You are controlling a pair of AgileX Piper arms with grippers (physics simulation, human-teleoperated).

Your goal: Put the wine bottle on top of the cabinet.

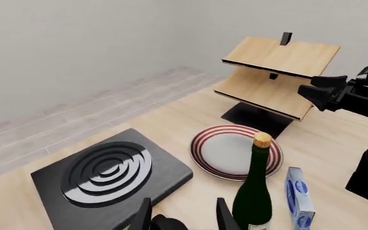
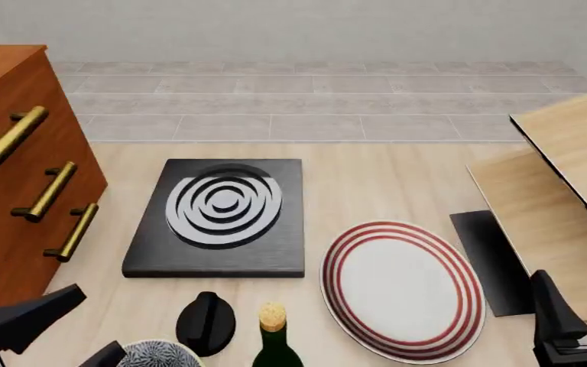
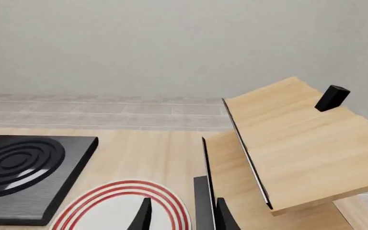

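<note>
At the near edge of the table in the front view stands the wine bottle point(image 2: 275, 345), slim dark green glass with a tan cork top, upright and free of both arms. Just to its left sit a squat, glossy black knob-shaped object point(image 2: 205, 322) and the rim of a patterned bowl point(image 2: 157, 355). In the left wrist view a small blue-and-white carton point(image 1: 298, 197) stands just beside the bottle.

The left gripper point(image 1: 182, 215) hangs low near the bottle with its dark fingers spread apart and nothing between them. The right gripper point(image 3: 181, 214) sits well to the right of the plate, its two black fingers likewise parted and empty.

To the bottle's right lies a round plate point(image 2: 403, 288), smooth white in the centre with red concentric stripes round the rim. Beyond the bottle rests a flat, matte black square slab point(image 2: 217, 218) whose top bears shiny grey concentric rings.

On the right, a rack of two pale light-wood boards point(image 3: 293, 148), thin and tilted, rises on a black base point(image 2: 489, 260), with a small black post at the top.

On the left stands the cabinet point(image 2: 13, 176), large, reddish-brown polished wood, with three brass bar handles on its front. Its top carries nothing visible. The table point(image 2: 375, 183) is light wood; past it lie grey floor planks and a plain pale wall.
</note>
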